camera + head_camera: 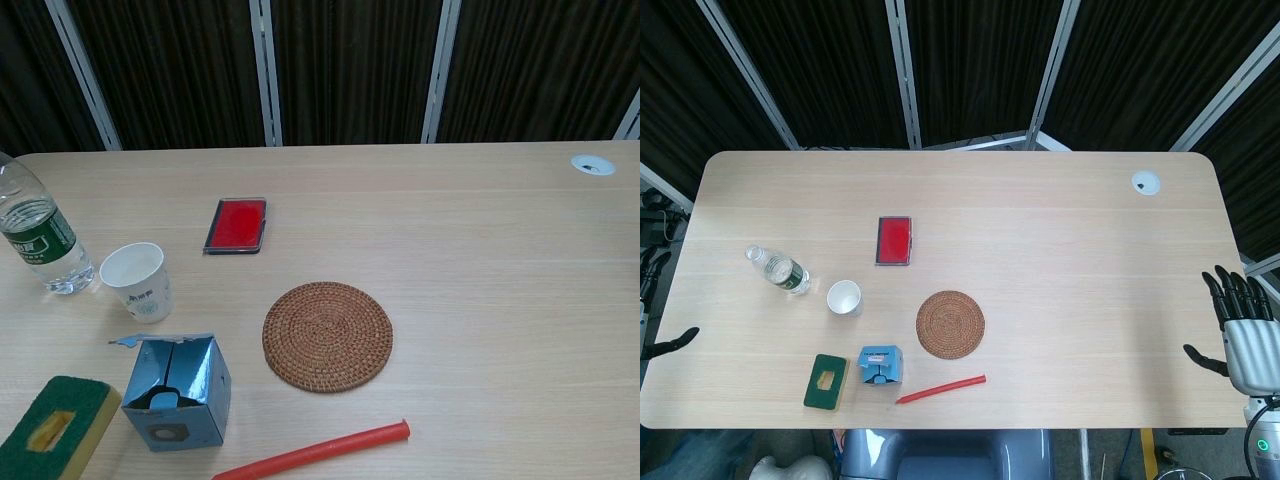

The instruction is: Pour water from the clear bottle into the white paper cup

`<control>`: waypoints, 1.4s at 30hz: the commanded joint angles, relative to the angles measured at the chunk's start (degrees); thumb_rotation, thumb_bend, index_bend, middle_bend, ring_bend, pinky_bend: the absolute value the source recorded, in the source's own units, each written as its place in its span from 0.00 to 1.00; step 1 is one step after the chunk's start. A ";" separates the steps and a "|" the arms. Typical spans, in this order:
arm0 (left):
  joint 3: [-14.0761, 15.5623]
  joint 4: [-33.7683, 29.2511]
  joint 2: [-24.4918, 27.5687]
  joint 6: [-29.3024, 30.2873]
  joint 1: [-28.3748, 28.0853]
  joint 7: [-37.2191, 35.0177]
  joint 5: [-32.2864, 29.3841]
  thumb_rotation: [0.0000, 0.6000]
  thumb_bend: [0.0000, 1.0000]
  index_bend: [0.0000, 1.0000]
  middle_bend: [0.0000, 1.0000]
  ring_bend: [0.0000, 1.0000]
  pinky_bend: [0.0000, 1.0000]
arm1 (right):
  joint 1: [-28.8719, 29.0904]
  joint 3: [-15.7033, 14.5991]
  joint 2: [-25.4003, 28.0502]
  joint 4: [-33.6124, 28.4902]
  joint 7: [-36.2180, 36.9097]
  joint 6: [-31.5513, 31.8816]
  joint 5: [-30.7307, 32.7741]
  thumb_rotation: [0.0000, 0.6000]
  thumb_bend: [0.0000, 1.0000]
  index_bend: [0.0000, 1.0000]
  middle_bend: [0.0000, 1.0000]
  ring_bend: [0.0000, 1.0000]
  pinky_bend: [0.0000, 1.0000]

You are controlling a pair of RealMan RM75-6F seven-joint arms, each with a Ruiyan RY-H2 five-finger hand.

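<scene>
The clear bottle [779,270] [40,238] with a green label stands upright at the table's left side. Just to its right stands the white paper cup [844,298] [138,281], upright and empty-looking. My left hand [670,341] shows only partly at the left edge of the head view, off the table, fingers apart, holding nothing, well left of the bottle. My right hand [1241,328] hangs at the table's right edge, fingers spread and empty, far from both objects. Neither hand appears in the chest view.
A red flat case [894,240] lies behind the cup. A woven round coaster [951,323] sits mid-table. Along the front edge lie a green sponge [826,381], a blue box [881,365] and a red stick [940,388]. A white grommet [1146,182] marks the far right.
</scene>
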 commanded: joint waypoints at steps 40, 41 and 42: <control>-4.26 42.74 -30.14 -27.74 -16.91 -51.55 -5.29 1.00 0.00 0.00 0.00 0.00 0.00 | 2.75 0.75 -0.84 -0.50 -2.16 -6.35 4.57 1.00 0.00 0.00 0.00 0.00 0.00; -4.30 43.35 -30.63 -27.93 -17.19 -51.77 -5.23 1.00 0.00 0.00 0.00 0.00 0.00 | 2.79 0.80 -0.87 -0.42 -2.21 -6.46 4.76 1.00 0.00 0.00 0.00 0.00 0.00; -4.49 44.33 -31.61 -28.58 -17.76 -52.76 -5.33 1.00 0.00 0.00 0.00 0.00 0.00 | 2.84 0.95 -0.93 -0.25 -2.31 -6.61 5.21 1.00 0.00 0.00 0.00 0.00 0.00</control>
